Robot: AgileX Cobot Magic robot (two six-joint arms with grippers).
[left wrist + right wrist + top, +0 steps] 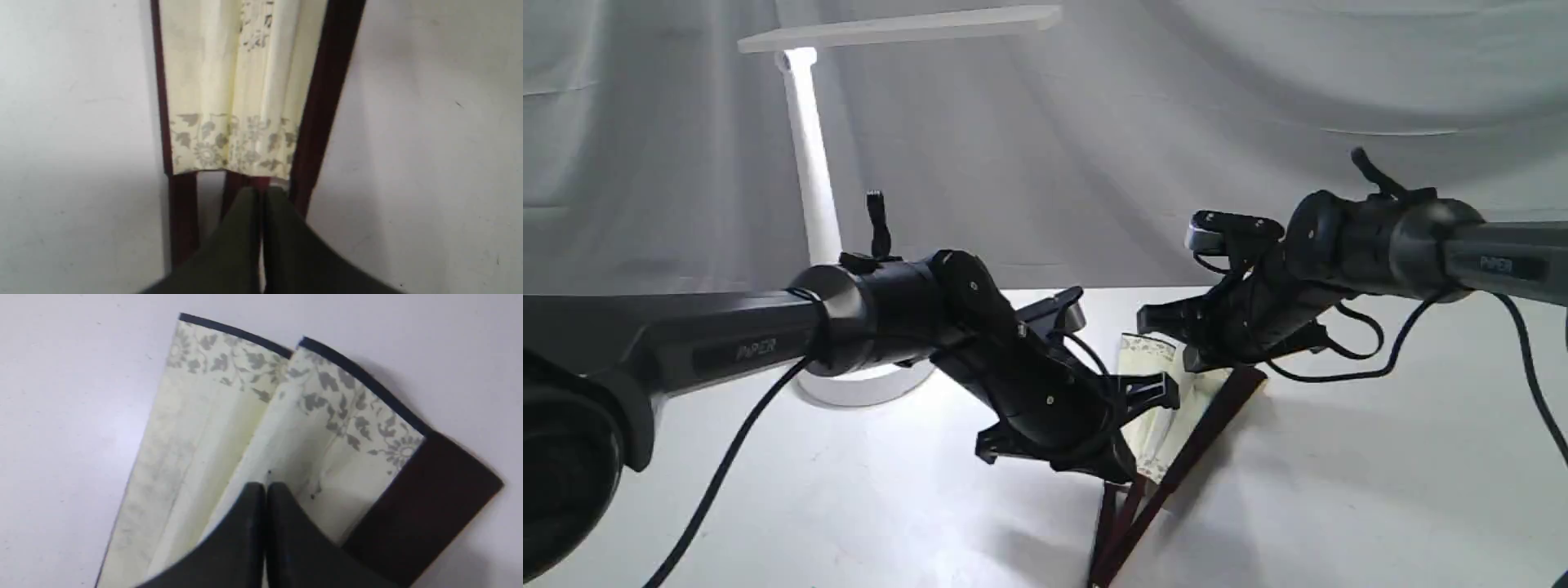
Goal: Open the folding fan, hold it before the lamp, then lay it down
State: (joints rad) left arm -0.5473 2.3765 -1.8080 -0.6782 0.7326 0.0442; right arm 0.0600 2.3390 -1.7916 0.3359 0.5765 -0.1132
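Exterior view: the folding fan (1158, 425), only slightly opened, rests on the counter (1339, 506) between both arms, with the lamp (810, 163) behind. Holding it up and laying it down remain. No containers.
Left wrist view: left gripper (261, 196) closed at the ribs.
Right wrist view: right gripper (265, 490) closed over the pleats; any pinch unclear.

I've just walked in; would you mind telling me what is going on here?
Two robot arms are working on a folding fan lying on the white table. It is only partly spread, a few pleats showing between its maroon guards. The left gripper is shut at the ribs below the paper, the right gripper shut over a fold near the outer border. The lamp stands behind.
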